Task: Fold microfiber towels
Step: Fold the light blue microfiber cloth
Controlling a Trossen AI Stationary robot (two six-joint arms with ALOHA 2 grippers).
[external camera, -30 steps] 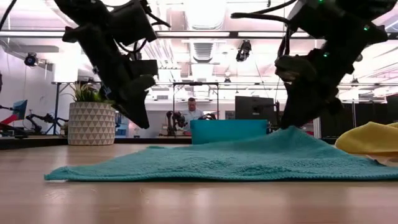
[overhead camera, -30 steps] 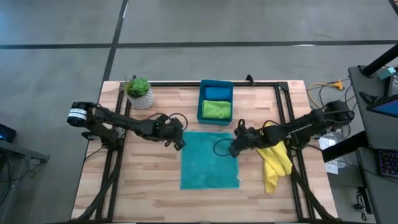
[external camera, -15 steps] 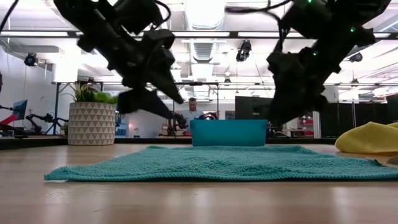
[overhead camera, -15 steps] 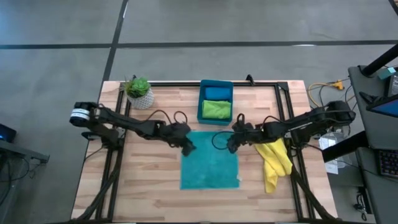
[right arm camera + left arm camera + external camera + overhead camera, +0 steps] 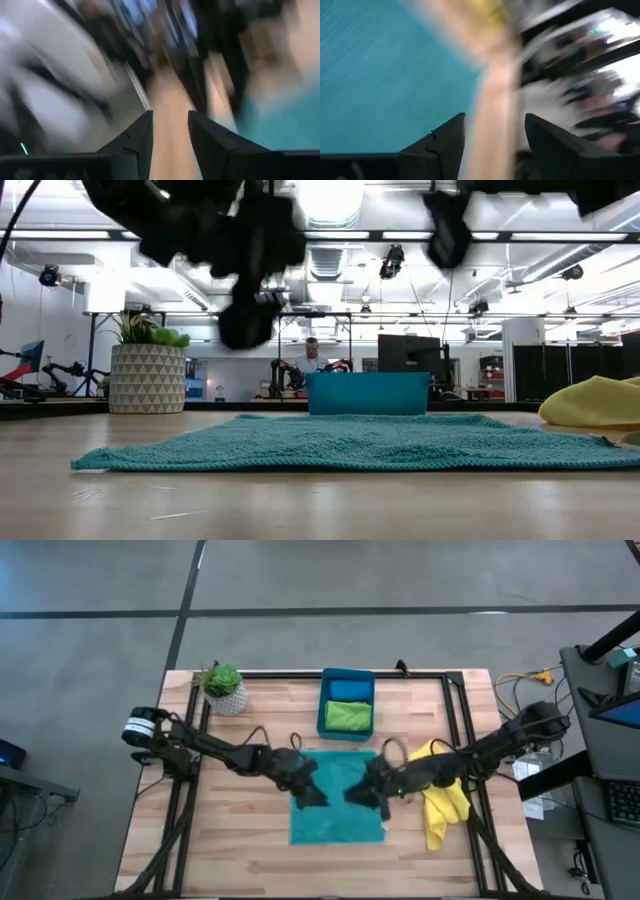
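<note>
The teal towel (image 5: 335, 818) lies spread flat on the table, also in the low view (image 5: 360, 442). My left gripper (image 5: 318, 792) hovers open over its left half, and my right gripper (image 5: 356, 795) hovers open over its right half. Both are empty and clear of the cloth. The yellow towel (image 5: 441, 805) lies crumpled on the table right of the teal one. The blue towel (image 5: 348, 690) and the lime green towel (image 5: 347, 717) lie folded in the bin. In the wrist views both pairs of fingers stand apart with nothing between them (image 5: 495, 130) (image 5: 170, 125).
The teal-blue plastic bin (image 5: 323, 705) stands at the far middle of the table. A potted plant (image 5: 223, 687) stands at the far left. Bare wood lies left of the teal towel and along the near edge. A person shows in the room behind (image 5: 308, 355).
The teal towel's far right corner, raised a second ago, has dropped flat. My left gripper has moved toward the table's right and near edge, over the towel. My right gripper has moved toward the left and near edge, over the towel. Both are moving fast.
</note>
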